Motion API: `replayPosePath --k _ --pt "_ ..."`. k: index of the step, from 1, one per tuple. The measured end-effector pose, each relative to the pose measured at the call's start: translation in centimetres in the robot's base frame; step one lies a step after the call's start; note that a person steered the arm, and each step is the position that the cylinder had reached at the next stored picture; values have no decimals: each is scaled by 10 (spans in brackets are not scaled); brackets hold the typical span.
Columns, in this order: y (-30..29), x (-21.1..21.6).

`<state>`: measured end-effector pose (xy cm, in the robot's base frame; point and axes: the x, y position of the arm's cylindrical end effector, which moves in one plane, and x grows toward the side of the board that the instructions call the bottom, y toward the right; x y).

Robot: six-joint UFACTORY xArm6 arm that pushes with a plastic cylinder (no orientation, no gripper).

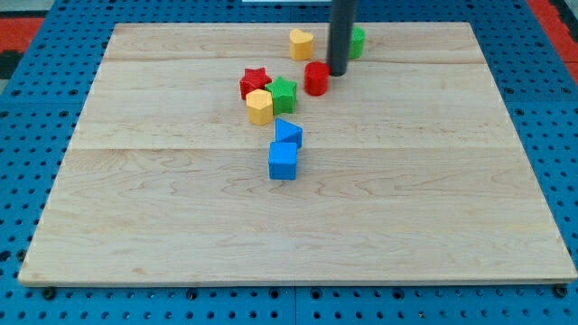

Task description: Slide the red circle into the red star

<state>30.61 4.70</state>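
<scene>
Red circle: a short, glossy red cylinder that stood upright on its flat base, round top face up. It lay to the view's right of the red star, near but apart from it, and a little nearer the view's top.

Red star: a low, glossy red block with pointed arms that lay flat, star face up. Taken as the landmark, it sat in the upper middle of the wooden board, left of the board's centre line, toward the view's top.
</scene>
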Motion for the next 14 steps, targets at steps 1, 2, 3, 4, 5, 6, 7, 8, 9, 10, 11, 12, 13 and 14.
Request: replayPosePath --k 1,2,3,4,5,6,7,8,9,10,11,12,13,14 --pt "-19 5" --pt "-12 23" --pt "-12 51" --pt "-13 57" --pt "-24 38" --pt "-56 33" --pt "-71 33" --pt "-57 5" --pt "-34 -27" --pt "-90 -7" --pt "-118 22" --pt "-121 23" --pt "-129 -8" --pt "-199 -1"
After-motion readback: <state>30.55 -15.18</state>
